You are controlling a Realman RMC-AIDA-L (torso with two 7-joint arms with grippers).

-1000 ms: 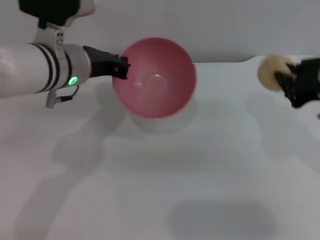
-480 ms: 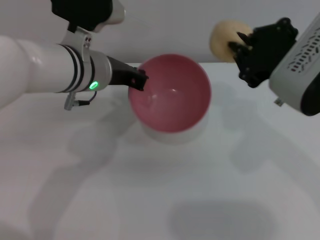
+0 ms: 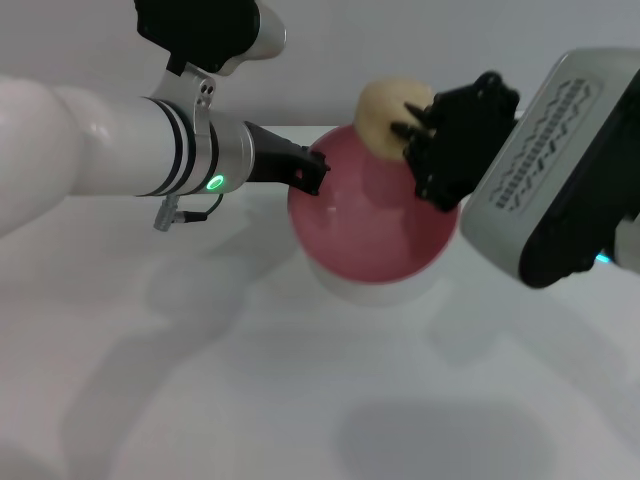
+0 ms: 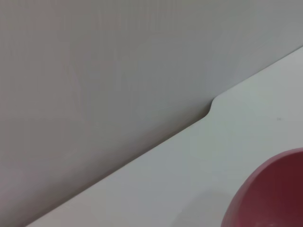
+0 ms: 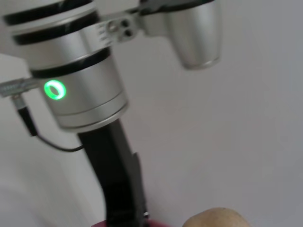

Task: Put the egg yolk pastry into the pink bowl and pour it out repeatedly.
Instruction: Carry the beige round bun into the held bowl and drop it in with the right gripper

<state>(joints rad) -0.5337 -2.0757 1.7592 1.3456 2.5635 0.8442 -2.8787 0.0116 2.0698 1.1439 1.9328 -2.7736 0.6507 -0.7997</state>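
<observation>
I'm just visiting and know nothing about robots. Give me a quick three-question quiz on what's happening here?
1. True or false: the egg yolk pastry already lies inside the pink bowl.
2. Which gripper holds the pastry: A) left gripper B) right gripper?
3. What is the left gripper clamped on?

Key: 1. False, it is held above the bowl's far rim. 2. B. 3. The pink bowl's rim.
</observation>
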